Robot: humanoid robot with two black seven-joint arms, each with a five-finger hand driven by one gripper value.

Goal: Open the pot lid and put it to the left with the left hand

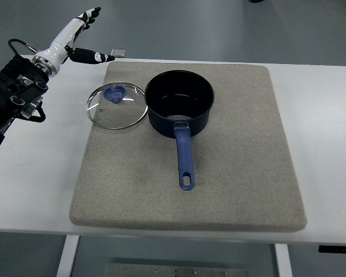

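A dark blue pot (179, 103) stands uncovered on the grey mat (236, 161), its blue handle (184, 158) pointing toward me. The glass lid (116, 105) with a blue knob lies flat on the mat just left of the pot, touching its rim. My left hand (81, 29) is raised at the upper left, well away from the lid, fingers spread and holding nothing. The right hand is out of view.
The mat lies on a white table (323, 115). A small grey tag (119, 52) sits at the table's far edge behind the mat. Grey floor shows beyond the table.
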